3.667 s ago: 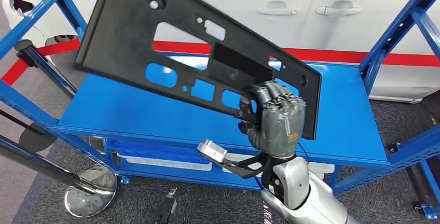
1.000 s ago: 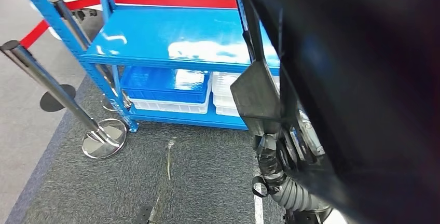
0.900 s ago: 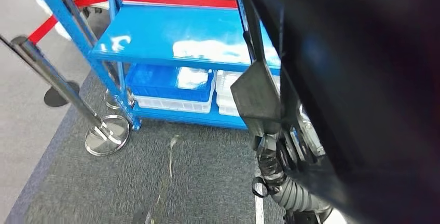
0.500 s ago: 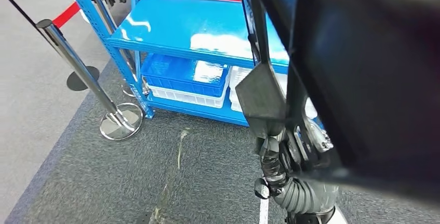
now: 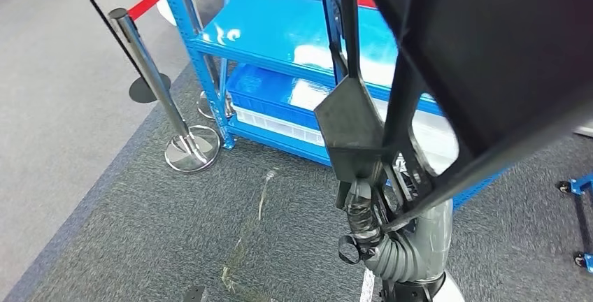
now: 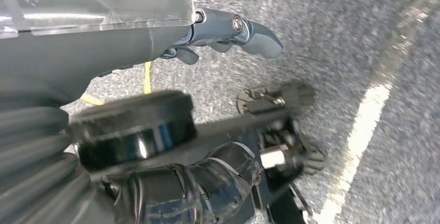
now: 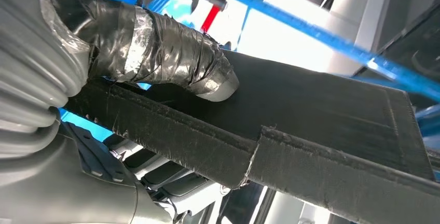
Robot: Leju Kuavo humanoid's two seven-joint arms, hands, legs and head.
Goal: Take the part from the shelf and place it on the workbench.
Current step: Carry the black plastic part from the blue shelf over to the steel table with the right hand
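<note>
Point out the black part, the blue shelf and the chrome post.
black part point(image 5: 489, 43), head view, its broad face
blue shelf point(image 5: 273, 26), head view, top board
chrome post point(image 5: 150, 78), head view, mid-pole

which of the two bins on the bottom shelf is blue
The blue bin is the one toward the chrome stanchion post. The other bin beside it is white and translucent, and the black part carried in front partly hides it.
</note>
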